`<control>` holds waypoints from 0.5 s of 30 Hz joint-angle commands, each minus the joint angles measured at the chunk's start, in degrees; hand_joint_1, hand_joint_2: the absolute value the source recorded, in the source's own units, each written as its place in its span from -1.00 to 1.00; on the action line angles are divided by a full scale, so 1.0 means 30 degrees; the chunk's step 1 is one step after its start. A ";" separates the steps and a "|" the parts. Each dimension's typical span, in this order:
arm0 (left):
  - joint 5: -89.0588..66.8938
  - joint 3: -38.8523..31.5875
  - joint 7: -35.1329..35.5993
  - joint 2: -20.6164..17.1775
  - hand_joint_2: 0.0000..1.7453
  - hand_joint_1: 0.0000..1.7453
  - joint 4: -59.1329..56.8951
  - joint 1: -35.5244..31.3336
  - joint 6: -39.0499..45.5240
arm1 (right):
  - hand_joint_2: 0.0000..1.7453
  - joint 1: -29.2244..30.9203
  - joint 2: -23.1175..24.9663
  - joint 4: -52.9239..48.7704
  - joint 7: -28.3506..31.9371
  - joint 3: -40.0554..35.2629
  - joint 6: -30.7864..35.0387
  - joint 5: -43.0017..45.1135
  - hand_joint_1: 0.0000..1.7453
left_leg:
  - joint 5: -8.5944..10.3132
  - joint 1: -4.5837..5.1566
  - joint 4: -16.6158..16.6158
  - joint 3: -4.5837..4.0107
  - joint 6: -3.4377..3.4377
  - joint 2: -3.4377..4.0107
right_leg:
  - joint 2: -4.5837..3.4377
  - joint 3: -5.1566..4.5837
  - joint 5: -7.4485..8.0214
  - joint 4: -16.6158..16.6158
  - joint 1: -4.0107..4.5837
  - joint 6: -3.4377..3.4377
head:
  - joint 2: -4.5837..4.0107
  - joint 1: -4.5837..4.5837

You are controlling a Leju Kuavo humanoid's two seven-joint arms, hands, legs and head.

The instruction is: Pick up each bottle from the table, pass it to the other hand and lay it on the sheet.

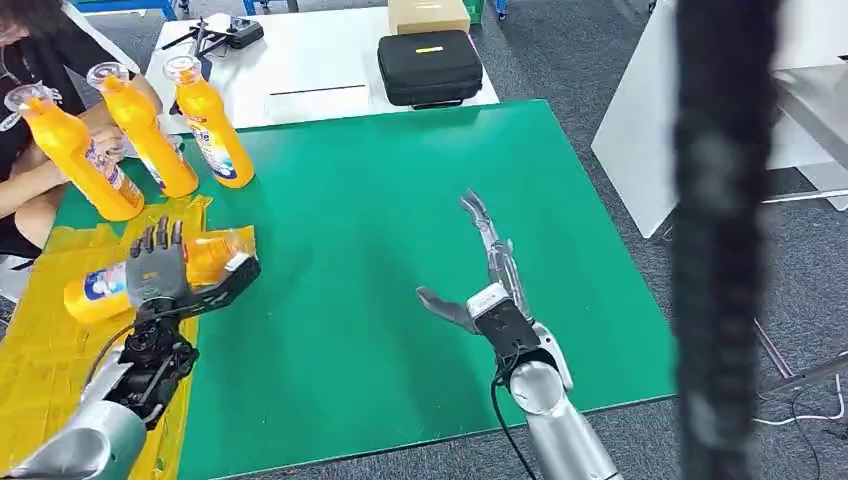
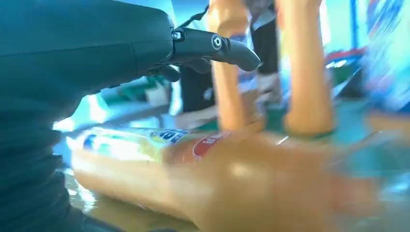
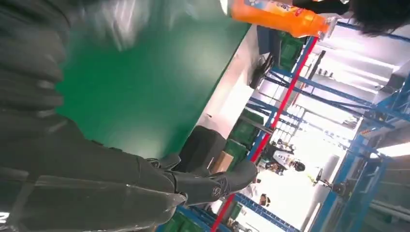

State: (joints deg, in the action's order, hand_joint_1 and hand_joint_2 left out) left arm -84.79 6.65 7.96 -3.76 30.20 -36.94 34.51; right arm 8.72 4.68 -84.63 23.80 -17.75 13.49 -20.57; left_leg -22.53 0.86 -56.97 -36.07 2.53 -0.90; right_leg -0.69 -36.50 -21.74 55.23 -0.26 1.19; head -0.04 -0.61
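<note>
A robotics lab or test hall in an industrial building; a green-covered worktop (image 1: 420, 200) stands on grey carpet, a white table (image 1: 300, 70) carries a black equipment case (image 1: 430, 66), and blue steel racking (image 3: 338, 96) holds green crates (image 3: 241, 133).

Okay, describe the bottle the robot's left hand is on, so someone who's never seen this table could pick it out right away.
Start at the green table mat and go to the crinkled yellow plastic sheet along its left edge. On that sheet lies a yellow plastic bottle with a blue and white label, under the robot's left hand. It is the one lying on its side; the three similar yellow bottles stand upright behind it.
</note>
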 commanded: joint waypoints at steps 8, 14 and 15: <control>0.2643 -0.0945 -0.4831 0.2443 1.00 -1.00 1.3471 0.3742 0.1830 | -1.00 0.0139 -0.0003 0.0918 0.0735 -0.0007 0.2835 -0.1058 -1.00 | -0.0060 -0.0028 -0.0027 0.0064 -0.0051 0.0013 | 0.0029 0.0074 -0.0052 0.0007 0.0029 0.0001 | 0.0000 -0.0015; 2.0822 0.2759 -1.1510 0.2376 1.00 -1.00 1.8261 0.6580 -0.6773 | -1.00 -0.0953 -0.0445 -0.0560 0.1188 0.0160 0.2576 0.0473 -1.00 | -0.0114 -0.0025 -0.0040 0.0145 -0.0060 -0.0013 | 0.0064 0.0168 -0.0113 0.0012 0.0027 0.0012 | 0.0000 0.0000; 2.1754 0.2843 -1.1513 0.2362 1.00 -1.00 1.8417 0.6974 -0.7204 | -1.00 -0.1117 -0.0445 -0.0844 0.0927 0.0057 0.2453 0.0398 -1.00 | -0.0099 -0.0014 -0.0025 0.0123 -0.0052 -0.0010 | 0.0052 0.0141 -0.0096 0.0005 0.0015 0.0011 | 0.0000 -0.0015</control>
State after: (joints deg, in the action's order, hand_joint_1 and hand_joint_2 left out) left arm -56.28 5.34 -17.11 2.01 62.68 -26.51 33.23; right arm 7.81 4.76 -84.32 27.10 -17.73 22.19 -21.53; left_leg -22.57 0.87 -56.97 -36.09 2.54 -0.90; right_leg -0.69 -36.52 -21.75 55.22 -0.26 1.19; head -0.04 -0.66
